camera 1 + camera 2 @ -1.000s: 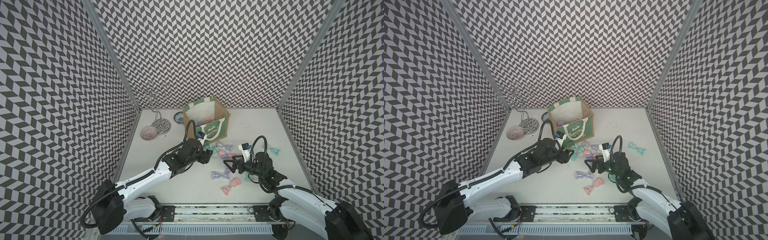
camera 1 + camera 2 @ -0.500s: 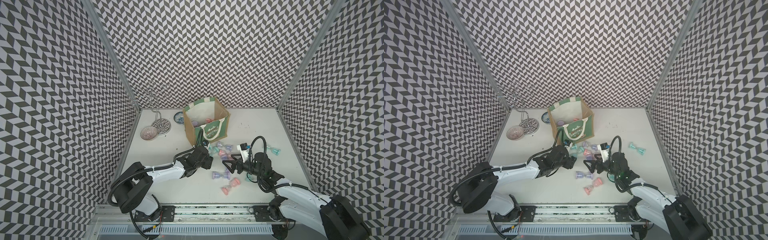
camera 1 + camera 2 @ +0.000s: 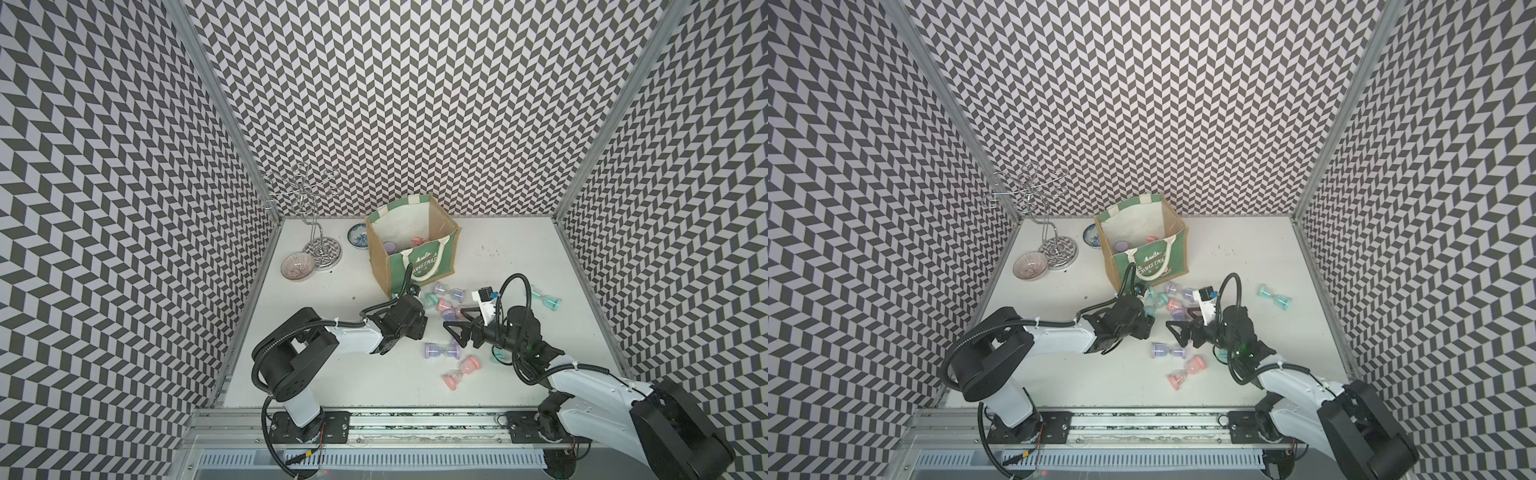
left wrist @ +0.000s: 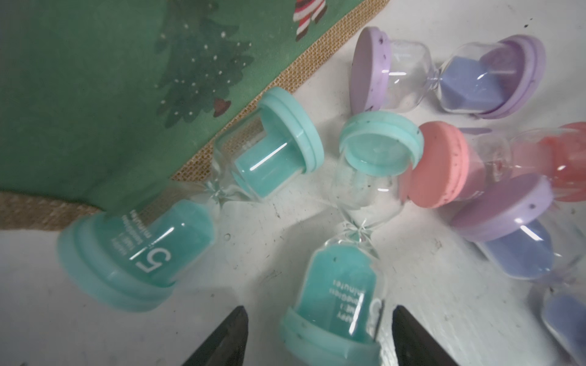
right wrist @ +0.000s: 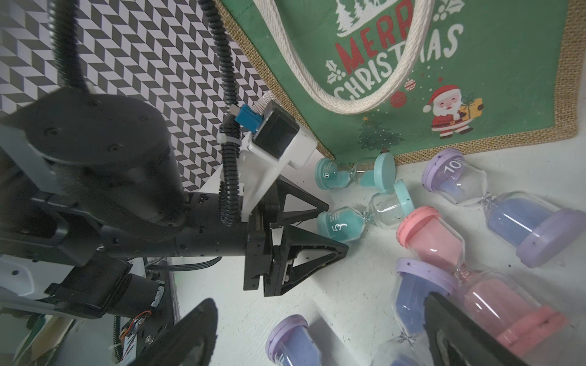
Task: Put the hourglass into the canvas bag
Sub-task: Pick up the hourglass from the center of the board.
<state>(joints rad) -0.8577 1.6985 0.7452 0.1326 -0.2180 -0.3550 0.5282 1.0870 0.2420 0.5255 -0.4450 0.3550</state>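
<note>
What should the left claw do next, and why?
Probably close gently. The left gripper is open, with its jaws on either side of a teal hourglass lying on the table near the canvas bag. Gaps show on both sides, so it isn't gripped yet.

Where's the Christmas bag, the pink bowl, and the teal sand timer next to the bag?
canvas bag [image 3: 444,261]: in a top view, on its green front panel.
pink bowl [image 3: 297,266]: in a top view, on its inside.
teal hourglass by the bag [image 4: 149,253]: left wrist view, on its bulb printed with 5.
</note>
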